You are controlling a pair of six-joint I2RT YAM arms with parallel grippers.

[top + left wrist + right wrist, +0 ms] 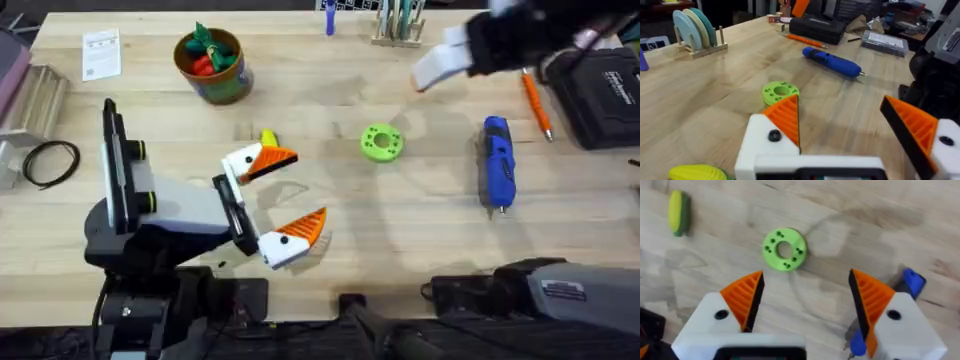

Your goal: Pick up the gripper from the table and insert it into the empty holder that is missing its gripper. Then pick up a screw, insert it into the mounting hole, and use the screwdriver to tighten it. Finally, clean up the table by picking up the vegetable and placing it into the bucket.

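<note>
Both the left gripper [282, 198] and the right gripper [805, 302] are wide open and hold nothing. The step now is probably the corn: the vegetable [268, 139] lies on the table at about 12 o'clock from the left gripper, so that arm should drop straight over it, pinch its middle, and carry it to the bucket [212, 66] at about 11 o'clock. The right wrist view shows the corn's green end, which the overhead view hides, and the overhead view shows the whole screwdriver [498, 163] at 3 o'clock from the green disc [381, 142].

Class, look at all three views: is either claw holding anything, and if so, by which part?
Nothing is held. The left claw and the right claw are both open with bare table between their fingers; the screwdriver lies untouched on the table.
</note>
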